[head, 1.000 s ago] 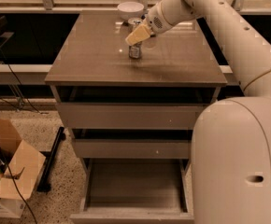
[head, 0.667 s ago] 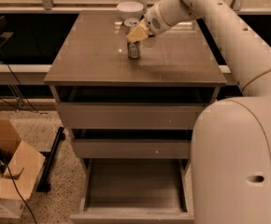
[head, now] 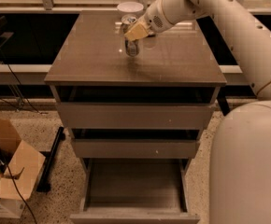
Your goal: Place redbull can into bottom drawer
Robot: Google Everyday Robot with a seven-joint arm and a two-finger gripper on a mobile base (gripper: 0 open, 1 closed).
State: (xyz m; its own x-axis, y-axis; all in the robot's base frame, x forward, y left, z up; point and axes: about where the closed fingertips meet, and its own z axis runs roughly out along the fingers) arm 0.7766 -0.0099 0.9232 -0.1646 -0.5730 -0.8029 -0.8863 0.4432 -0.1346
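The redbull can (head: 131, 48), slim and silver, is upright over the back middle of the cabinet top (head: 93, 55). My gripper (head: 134, 33), with tan fingers, comes in from the right and is shut on the can's upper part, but its top is visible. The can hangs at or just above the surface; I cannot tell if it touches. The bottom drawer (head: 134, 217) is pulled out wide at the foot of the cabinet, and its flat grey interior holds nothing.
A second can (head: 127, 19) and a white bowl (head: 130, 6) stand at the back edge, just behind the gripper. The two upper drawers (head: 135, 115) are slightly open. A cardboard box (head: 11, 171) sits on the floor at left. My arm and body fill the right side.
The gripper and the can in it have moved slightly up and to the left over the cabinet top. The drawers have not moved.
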